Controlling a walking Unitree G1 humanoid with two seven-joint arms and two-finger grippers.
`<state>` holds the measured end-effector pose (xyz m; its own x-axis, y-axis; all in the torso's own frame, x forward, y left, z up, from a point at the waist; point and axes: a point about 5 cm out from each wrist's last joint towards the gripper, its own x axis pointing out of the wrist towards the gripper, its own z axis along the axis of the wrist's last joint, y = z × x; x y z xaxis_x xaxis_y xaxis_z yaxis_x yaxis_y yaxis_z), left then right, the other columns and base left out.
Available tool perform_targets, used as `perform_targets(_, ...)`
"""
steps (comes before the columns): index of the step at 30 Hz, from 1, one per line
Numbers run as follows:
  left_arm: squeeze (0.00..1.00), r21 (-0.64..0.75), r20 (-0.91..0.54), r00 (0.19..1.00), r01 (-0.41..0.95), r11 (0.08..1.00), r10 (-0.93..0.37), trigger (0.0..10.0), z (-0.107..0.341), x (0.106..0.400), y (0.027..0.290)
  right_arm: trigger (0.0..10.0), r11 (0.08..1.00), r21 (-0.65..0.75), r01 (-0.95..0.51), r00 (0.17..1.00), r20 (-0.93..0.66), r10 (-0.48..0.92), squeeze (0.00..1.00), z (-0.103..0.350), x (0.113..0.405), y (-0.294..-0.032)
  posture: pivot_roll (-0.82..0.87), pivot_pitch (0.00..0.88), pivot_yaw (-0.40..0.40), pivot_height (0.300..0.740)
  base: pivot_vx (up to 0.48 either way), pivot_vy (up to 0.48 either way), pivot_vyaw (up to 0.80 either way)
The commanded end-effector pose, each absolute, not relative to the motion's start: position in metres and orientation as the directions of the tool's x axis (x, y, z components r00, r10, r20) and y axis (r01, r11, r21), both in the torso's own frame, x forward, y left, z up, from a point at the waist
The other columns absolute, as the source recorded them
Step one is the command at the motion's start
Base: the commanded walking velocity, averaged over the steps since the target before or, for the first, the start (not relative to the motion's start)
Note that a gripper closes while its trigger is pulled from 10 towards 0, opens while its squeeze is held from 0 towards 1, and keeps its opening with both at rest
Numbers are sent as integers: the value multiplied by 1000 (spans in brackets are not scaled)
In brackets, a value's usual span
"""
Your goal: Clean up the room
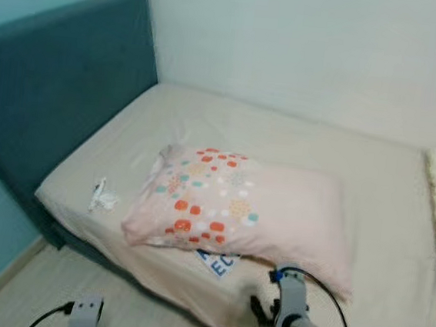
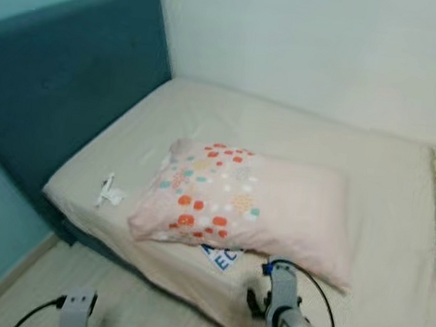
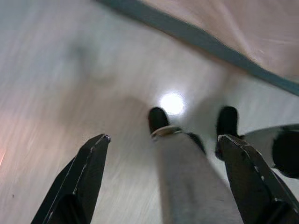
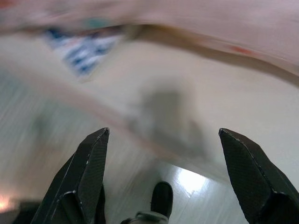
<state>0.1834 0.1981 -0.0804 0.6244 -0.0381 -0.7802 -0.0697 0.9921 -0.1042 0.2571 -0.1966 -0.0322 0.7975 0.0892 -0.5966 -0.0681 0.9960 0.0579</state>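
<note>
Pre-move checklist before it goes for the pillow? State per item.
1. Pillow lying flat on the bed, in plain sight: ok.
2. Right gripper open, nothing held: ok.
3. Left gripper open, high over the floor: ok.
4. Right gripper near the pillow's front edge, not touching: ok.
5. White scrap beside the pillow, apart from it: ok.
6. Blue-printed item under the pillow, what it is: cannot tell.
</note>
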Motion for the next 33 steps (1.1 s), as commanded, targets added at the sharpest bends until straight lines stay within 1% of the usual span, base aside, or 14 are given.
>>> perform_targets(1,0,-97,-789,613,-70,993,-34,10000,-82,180,200,10000,994,99,-38,801,-592,89,0,-34,254,-197,-72,89,46,740,0,0,0)
perform_targets(7,0,-69,-789,614,-71,995,-10,10000,-81,180,204,10000,962,272,-13,857,-493,151,0,-16,274,-193,-71,89,55,740,0,0,0)
perform_targets(9,0,-63,-789,614,-75,995,-4,10000,-81,180,205,10000,956,292,-21,865,-474,163,0,-13,278,-192,-71,89,55,740,0,0,0)
perform_targets(12,0,-46,-782,622,-111,993,33,10000,-79,184,210,10000,938,323,-129,885,-389,256,0,3,294,-180,-70,89,56,740,0,0,0)
perform_targets(13,0,-46,-782,622,-111,993,33,10000,-79,184,210,10000,938,323,-129,885,-389,256,0,3,294,-180,-70,89,56,740,0,0,0)
perform_targets(14,0,-33,-775,629,-135,990,60,10000,-77,187,213,10000,916,345,-205,886,-333,323,0,14,303,-168,-70,89,56,740,0,0,0)
perform_targets(18,0,-30,-764,641,-158,987,80,10000,-74,192,216,10000,903,354,-243,886,-298,355,0,22,310,-160,-63,89,53,740,0,0,0)
perform_targets(20,0,-34,-742,663,-184,982,99,10000,-68,200,219,10000,894,355,-272,893,-254,372,0,33,319,-152,-61,90,52,740,0,0,0)
perform_targets(21,0,-34,-742,663,-184,982,99,10000,-68,200,219,10000,894,355,-272,893,-254,372,0,33,319,-152,-61,90,52,740,0,0,0)
perform_targets(23,0,-46,-695,709,-212,976,121,10000,-58,217,223,10000,883,384,-270,900,-226,373,0,44,329,-148,-59,90,51,740,0,0,0)
perform_targets(24,0,-46,-695,709,-212,976,121,10000,-58,217,223,10000,883,384,-270,900,-226,373,0,44,329,-148,-59,90,51,740,0,0,0)
perform_targets(27,0,-56,-620,772,-221,974,140,10000,-39,242,228,10000,862,438,-256,907,-198,370,0,50,334,-148,-52,91,45,720,0,0,0)
perform_targets(30,0,-58,-612,778,-222,973,141,10000,-37,245,228,10000,858,447,-254,909,-193,369,0,51,334,-148,-52,91,45,715,0,0,0)
perform_targets(33,0,-65,-565,811,-228,972,152,10000,-25,258,232,10000,820,509,-260,914,-144,379,0,56,336,-150,-54,94,46,700,0,0,0)
